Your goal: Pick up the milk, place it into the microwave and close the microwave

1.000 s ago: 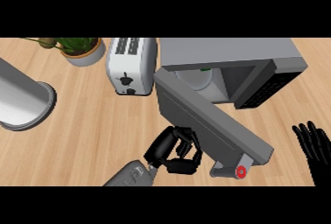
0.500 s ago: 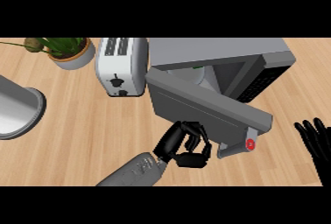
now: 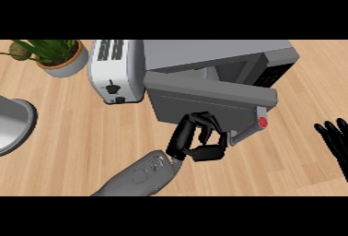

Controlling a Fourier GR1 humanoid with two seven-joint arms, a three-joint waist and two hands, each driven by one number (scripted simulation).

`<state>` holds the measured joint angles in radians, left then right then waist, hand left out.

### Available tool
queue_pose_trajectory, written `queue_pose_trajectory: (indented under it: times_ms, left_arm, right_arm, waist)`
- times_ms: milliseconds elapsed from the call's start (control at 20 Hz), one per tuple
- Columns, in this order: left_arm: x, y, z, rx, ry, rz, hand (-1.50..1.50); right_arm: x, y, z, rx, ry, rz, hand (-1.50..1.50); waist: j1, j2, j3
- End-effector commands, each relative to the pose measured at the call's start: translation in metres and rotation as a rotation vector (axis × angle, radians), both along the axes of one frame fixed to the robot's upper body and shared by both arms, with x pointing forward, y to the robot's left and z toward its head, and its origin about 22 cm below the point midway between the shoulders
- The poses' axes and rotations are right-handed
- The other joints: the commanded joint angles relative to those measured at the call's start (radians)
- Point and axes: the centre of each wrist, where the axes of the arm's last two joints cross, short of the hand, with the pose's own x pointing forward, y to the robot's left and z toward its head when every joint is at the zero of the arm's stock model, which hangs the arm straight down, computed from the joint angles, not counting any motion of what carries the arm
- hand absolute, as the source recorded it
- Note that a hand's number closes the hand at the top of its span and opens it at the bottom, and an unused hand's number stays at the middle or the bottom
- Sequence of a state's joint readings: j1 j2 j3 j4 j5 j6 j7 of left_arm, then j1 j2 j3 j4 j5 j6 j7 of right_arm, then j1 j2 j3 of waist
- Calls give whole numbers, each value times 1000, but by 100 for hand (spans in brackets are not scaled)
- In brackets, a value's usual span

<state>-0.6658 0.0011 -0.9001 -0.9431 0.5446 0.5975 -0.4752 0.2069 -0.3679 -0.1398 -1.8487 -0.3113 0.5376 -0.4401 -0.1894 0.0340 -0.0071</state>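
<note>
Kitchen, domestic. Pale wooden counter (image 3: 68,138) across whole frame. Grey microwave (image 3: 224,55) at upper centre, door (image 3: 204,99) part open. White toaster (image 3: 117,69) just left of it. Potted green plant (image 3: 58,53) at upper left. Grey metal pot (image 3: 14,122) at left edge, cut off
</note>
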Motion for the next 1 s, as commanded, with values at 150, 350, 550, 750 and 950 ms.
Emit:
queue_pose_trajectory:
  times_ms: [150, 350, 550, 750, 950]
  left_arm:
    - [25, -4, 21, -38, -4, 164, -150]
    - [37, -11, 36, -25, 25, 205, -150]
    - [45, -6, 37, -55, 51, 295, -150]
    - [46, -10, 49, -126, 51, 314, -150]
    - [48, -9, 50, -148, 59, 341, -150]
  right_arm:
    - [7, -13, 26, -38, -50, -5, -150]
    - [18, -18, 49, -102, -103, -10, -150]
    - [23, -32, 98, -323, -291, -137, 150]
    - [28, -37, 112, -356, -336, -182, 150]
    - [31, -35, 116, -384, -347, -184, 150]
  waist:
    - [-43, 11, 2]
    - [-62, 17, 2]
    - [-78, 23, -1]
    - [-66, 32, 0]
    - [-68, 39, 1]
